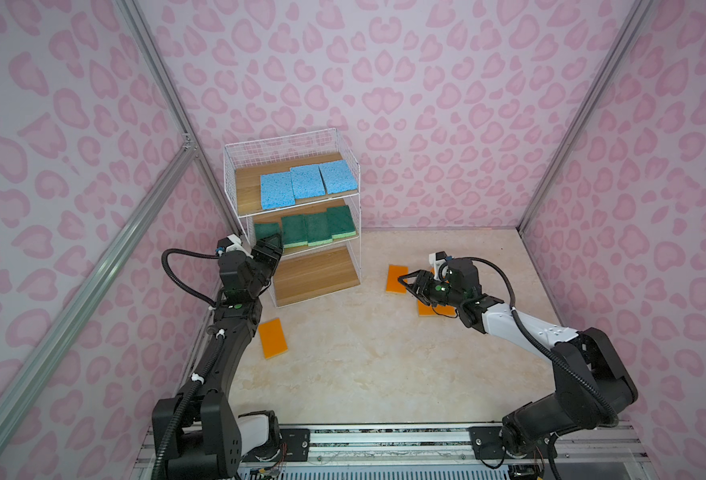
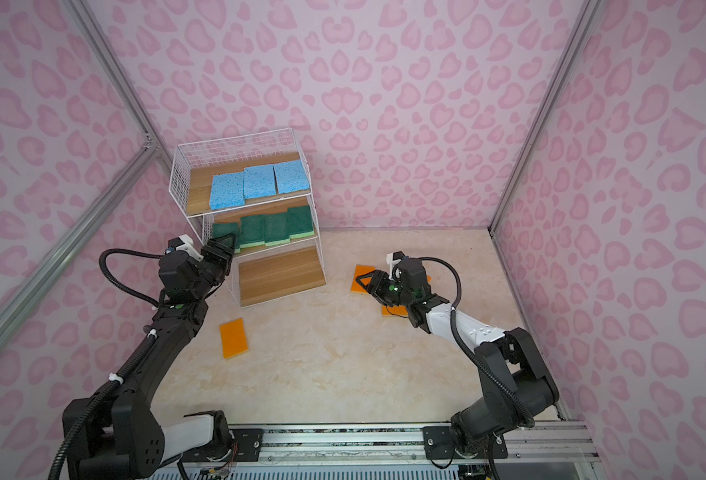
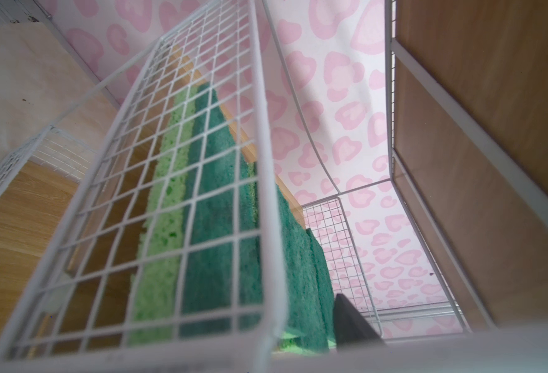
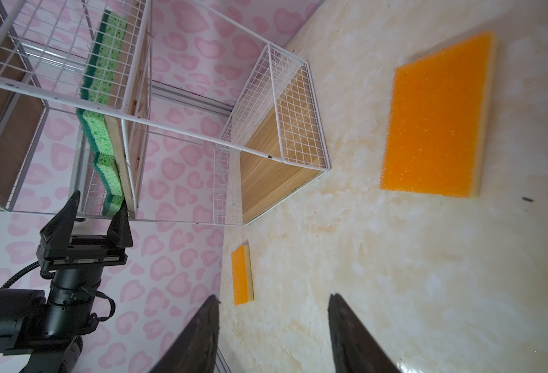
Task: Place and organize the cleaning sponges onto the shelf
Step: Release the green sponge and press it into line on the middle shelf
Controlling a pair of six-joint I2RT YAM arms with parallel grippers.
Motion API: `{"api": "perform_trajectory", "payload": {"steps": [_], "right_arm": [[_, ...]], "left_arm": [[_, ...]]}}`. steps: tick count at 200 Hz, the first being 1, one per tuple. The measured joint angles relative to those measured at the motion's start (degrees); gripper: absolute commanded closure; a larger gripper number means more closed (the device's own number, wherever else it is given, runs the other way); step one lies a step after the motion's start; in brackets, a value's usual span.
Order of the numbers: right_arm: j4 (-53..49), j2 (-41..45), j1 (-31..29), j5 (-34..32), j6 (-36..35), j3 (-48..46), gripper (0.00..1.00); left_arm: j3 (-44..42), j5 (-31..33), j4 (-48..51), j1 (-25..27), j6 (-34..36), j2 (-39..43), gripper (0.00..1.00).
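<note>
**Fig. Release of a green sponge on the middle board**

My left claw [image 1: 275, 240] stands at the left end of the middle board of the shelf [image 1: 230, 178], jaws apart and gripping nothing. The leftmost green sponge [image 1: 266, 230] lies flat just beside its tips, next to three more green sponges [image 1: 317, 227]. Three blue sponges [image 1: 307, 182] fill the top board; the bottom board [image 1: 316, 274] is bare. My right claw [image 4: 272, 297], jaws partly open and empty, hovers over an orange sponge [image 1: 396, 277] on the counter [image 1: 364, 365]. A second orange sponge [image 1: 273, 337] lies near my left arm, and a third orange sponge [image 1: 428, 311] is half hidden under my right wrist.

To finish well, I judge the left claw should draw straight back and level, clear of the white wire grid [image 3: 176, 181], because the rough scouring face could catch a finger and drag the sponge askew.

Green sponges have a dark fibrous top on pale porous foam, orange ones a coarse top over yellow foam, and blue ones are speckled slabs. All are soft flat rectangles. The boards are smooth woodgrain and the counter is glossy and marbled.
</note>
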State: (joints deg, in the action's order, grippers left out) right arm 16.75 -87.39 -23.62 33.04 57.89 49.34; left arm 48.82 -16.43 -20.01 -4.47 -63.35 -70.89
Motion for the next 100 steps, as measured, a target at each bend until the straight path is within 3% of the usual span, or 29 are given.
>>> {"api": "perform_trajectory", "payload": {"steps": [9, 100], "right_arm": [[0.00, 0.00, -0.02, 0.00, 0.00, 0.00, 0.44], [-0.35, 0.02, -0.63, -0.04, -0.02, 0.68, 0.44]], "left_arm": [[-0.42, -0.24, -0.72, 0.04, 0.00, 0.66, 0.00], [-4.33, -0.66, -4.85, 0.04, 0.46, 2.80, 0.02]]}}
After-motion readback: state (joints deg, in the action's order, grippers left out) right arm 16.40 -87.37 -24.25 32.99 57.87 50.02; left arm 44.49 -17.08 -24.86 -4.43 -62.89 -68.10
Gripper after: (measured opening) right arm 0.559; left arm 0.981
